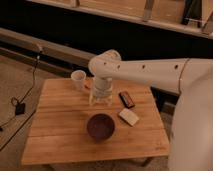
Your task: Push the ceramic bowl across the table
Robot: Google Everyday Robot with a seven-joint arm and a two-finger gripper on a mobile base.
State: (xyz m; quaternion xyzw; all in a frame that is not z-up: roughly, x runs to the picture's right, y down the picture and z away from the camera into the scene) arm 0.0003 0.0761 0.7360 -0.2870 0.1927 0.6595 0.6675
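Note:
The ceramic bowl [101, 126] is dark maroon, round and shallow. It sits on the light-wood plank table [55, 135], near the front middle. My gripper [101, 100] hangs from the white arm [145, 70] and points down at the tabletop, just behind the bowl and apart from it. A narrow strip of bare wood shows between gripper and bowl. The gripper holds a clear glass.
A small white cup [78, 79] stands at the table's back left, beside the gripper. A dark flat bar [126, 99] and a pale flat block [129, 117] lie right of the bowl. A cable and a black box [19, 107] lie on the floor at left.

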